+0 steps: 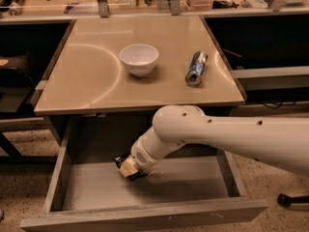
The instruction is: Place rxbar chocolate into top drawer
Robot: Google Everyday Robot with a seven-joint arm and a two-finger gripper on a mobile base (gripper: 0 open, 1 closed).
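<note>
The top drawer point(145, 217) is pulled open below the tabletop, showing its plain grey bottom. My gripper point(128, 168) reaches down into the drawer's left-middle part, close above the bottom. It is shut on the rxbar chocolate point(119, 160), a small dark bar whose ends show on either side of the fingertips. My white arm covers the drawer's right rear part.
On the beige tabletop point(87, 81) stand a white bowl point(139, 58) and a blue-and-white can point(196, 67) lying on its side. Dark shelving flanks the table on both sides. A cluttered counter runs along the back.
</note>
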